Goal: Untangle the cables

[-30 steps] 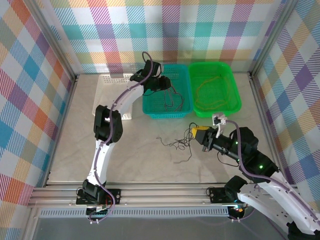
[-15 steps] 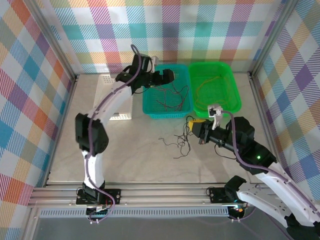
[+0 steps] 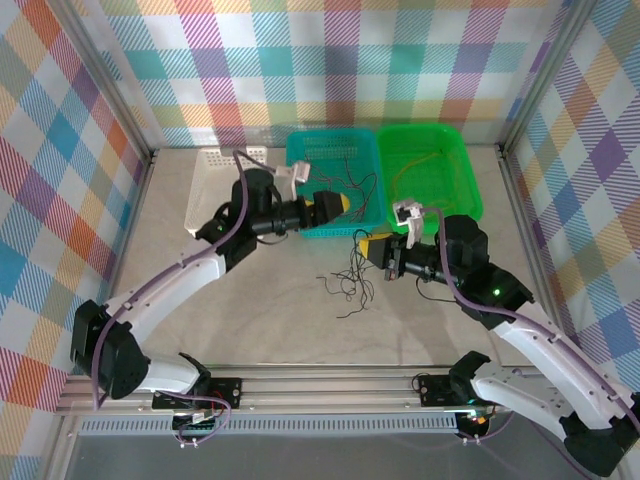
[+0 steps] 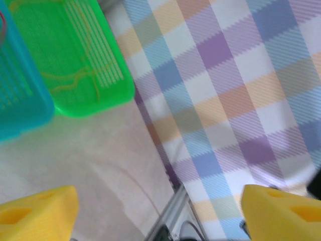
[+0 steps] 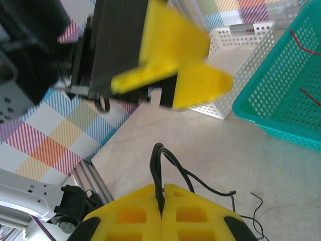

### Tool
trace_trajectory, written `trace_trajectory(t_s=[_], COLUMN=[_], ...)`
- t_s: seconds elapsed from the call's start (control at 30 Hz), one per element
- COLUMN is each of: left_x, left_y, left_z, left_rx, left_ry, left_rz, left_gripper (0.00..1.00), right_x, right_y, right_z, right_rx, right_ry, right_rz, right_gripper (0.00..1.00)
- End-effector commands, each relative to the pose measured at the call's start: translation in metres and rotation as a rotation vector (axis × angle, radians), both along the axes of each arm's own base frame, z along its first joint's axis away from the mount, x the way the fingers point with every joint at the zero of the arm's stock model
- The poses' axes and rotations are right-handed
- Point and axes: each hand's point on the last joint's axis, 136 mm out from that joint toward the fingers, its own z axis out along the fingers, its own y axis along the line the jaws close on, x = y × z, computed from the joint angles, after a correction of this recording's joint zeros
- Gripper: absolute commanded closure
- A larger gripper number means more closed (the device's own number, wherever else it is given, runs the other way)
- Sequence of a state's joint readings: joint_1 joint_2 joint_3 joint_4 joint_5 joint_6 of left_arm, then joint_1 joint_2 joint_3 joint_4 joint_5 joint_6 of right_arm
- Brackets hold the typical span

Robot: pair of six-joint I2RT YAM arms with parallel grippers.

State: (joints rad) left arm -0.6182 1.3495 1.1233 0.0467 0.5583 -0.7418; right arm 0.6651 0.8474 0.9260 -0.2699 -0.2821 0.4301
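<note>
Cables pinched by the right gripper in front of the teal basket.
Its yellow jaws were closed on dark strands trailing onto the table just before that basket; the left gripper hovered over the basket's near rim, jaws spread wide, empty.

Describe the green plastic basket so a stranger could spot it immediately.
Three baskets line the far edge of the pale table, under the checked back wall. The green plastic basket is the rightmost, beside the teal mesh basket; it alone holds thin yellow-orange wires.
</note>
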Motion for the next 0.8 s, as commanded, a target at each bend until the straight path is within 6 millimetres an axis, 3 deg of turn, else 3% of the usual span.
trace_trajectory(t_s=[0.0,0.1,0.23,0.37,0.57,0.77], left_x=[-0.041,-0.067,-0.087,-0.099,-0.104,-0.104], left_y=[-0.007,-0.005,0.005,-0.003,-0.007,-0.005], left_z=[0.036,0.034,0.027,0.012,-0.003,-0.002], left_rx=[-0.131,-0.130,-0.135,-0.129,-0.067,-0.055], left_ry=[-0.086,-0.116,-0.146,-0.138,-0.159,-0.181], left_rz=[-0.112,-0.146,-0.150,-0.212,-0.233,-0.227], left_gripper=[0.28,0.41,0.39,0.36,0.33,0.42], right_x=[-0.006,-0.006,-0.008,-0.010,-0.022,-0.029], right_y=[0.007,0.009,0.014,0.022,0.031,0.034], right_z=[0.024,0.024,0.024,0.024,0.028,0.026], right_rx=[0.074,0.081,0.100,0.130,0.171,0.185], right_ry=[-0.047,-0.039,-0.016,0.014,0.045,0.071], right_rz=[0.064,0.072,0.109,0.157,0.260,0.313], right_gripper=[1.00,1.00,1.00,1.00,1.00,1.00])
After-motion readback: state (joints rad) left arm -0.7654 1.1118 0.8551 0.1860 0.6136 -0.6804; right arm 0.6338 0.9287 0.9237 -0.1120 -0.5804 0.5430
